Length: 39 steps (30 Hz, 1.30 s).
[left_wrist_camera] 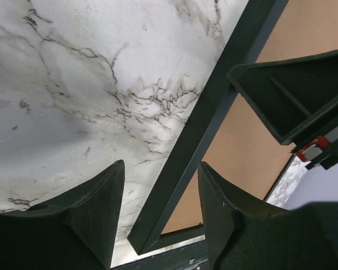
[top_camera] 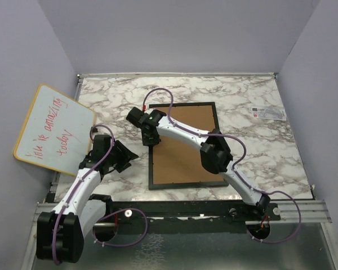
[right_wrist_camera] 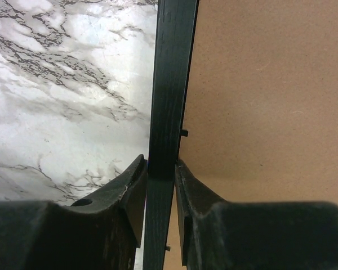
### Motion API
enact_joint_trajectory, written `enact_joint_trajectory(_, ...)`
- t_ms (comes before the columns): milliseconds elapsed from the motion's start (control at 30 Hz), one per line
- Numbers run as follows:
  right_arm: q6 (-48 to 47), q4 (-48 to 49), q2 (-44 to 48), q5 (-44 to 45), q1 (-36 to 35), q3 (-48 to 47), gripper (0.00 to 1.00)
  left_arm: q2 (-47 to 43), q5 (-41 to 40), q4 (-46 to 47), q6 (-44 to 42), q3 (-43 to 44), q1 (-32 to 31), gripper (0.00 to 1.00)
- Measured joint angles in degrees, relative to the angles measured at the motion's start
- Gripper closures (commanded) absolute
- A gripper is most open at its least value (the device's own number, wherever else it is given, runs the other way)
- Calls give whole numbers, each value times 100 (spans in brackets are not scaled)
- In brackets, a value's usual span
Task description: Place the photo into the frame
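Note:
The thin black frame (top_camera: 186,184) lies flat in the middle of the marble table, with a brown backing board (top_camera: 183,154) filling it. The photo is not in view. My right gripper (top_camera: 150,138) is shut on the frame's left rail (right_wrist_camera: 172,67), one finger on each side, with the board (right_wrist_camera: 270,84) just to the right. My left gripper (top_camera: 129,158) is open and empty, low over the table beside the frame's left rail. In the left wrist view its fingers (left_wrist_camera: 161,166) stand either side of the rail (left_wrist_camera: 214,95) near the near-left corner, not touching it.
A yellow-rimmed whiteboard (top_camera: 53,129) with red writing leans at the left edge. A small white label (top_camera: 267,112) lies at the back right. Lilac walls close in the back and sides. The black rail with the arm bases (top_camera: 186,211) runs along the near edge.

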State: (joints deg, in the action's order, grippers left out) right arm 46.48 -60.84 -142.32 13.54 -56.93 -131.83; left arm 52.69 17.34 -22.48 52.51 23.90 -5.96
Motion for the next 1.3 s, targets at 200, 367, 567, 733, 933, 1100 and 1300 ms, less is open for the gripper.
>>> enact_joint_trajectory(200,52,-79,-9,503,-90,17,99,-96,103,195,144,-164,0,37)
enact_joint_trajectory(367,109,-103,-4,807,-146,-22,99,-142,400,446,133,-409,0,26)
enact_joint_trajectory(567,111,-90,118,767,-114,50,99,-63,1130,1202,79,-601,-9,16)
enact_joint_trajectory(733,122,-72,450,625,-46,291,100,4,1445,1755,66,-669,-70,15)
enact_joint_trajectory(933,153,-74,898,494,-15,409,100,551,1757,2577,254,-811,-356,15)
enact_joint_trajectory(1100,155,-44,1075,387,28,409,99,1099,2037,3296,483,-824,-656,30)
enact_joint_trajectory(1300,168,33,1078,262,31,472,100,1408,2479,3679,553,-538,-719,47)
